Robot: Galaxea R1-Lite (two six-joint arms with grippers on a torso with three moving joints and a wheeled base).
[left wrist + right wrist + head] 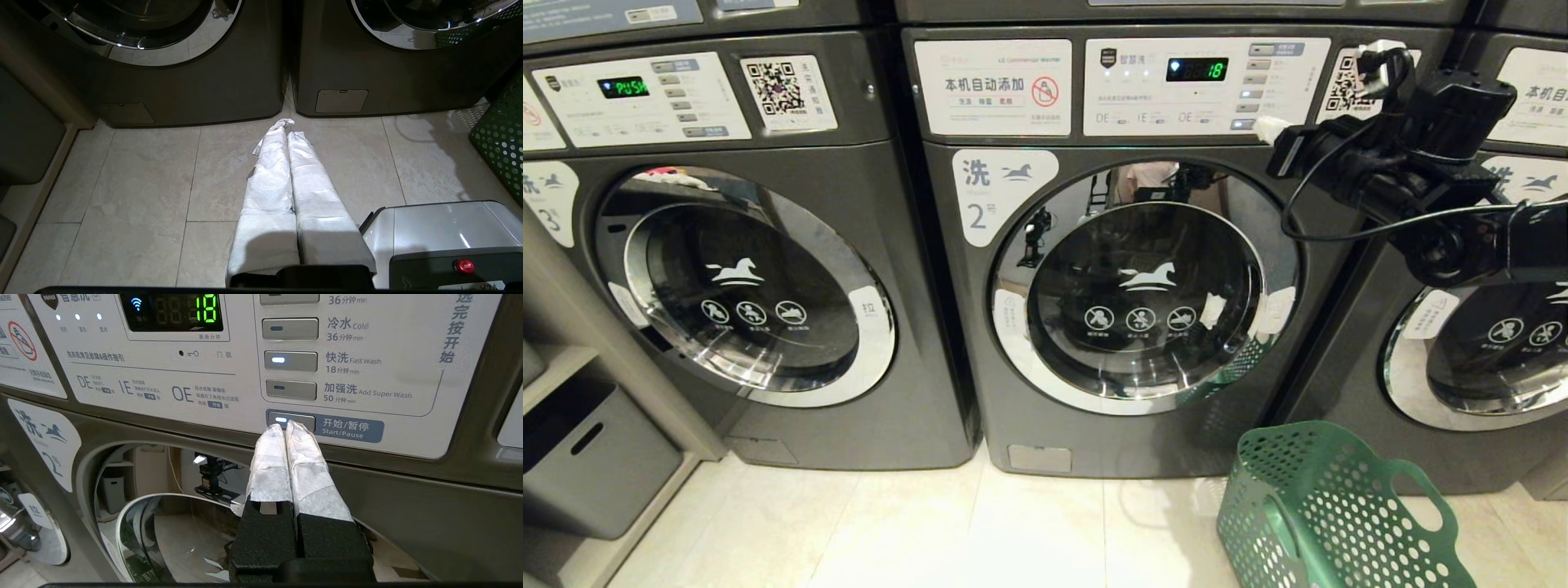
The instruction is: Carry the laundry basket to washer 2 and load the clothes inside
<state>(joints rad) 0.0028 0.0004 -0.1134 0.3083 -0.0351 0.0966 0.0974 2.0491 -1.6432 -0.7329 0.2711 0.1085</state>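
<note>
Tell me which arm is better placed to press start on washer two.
Right. The right gripper, shut, has its tips at the Start/Pause button on washer 2; the left gripper points low at the floor.

Pale glossy floor tiles (980,531), grey storage bin (592,465) in shelving at left.
</note>
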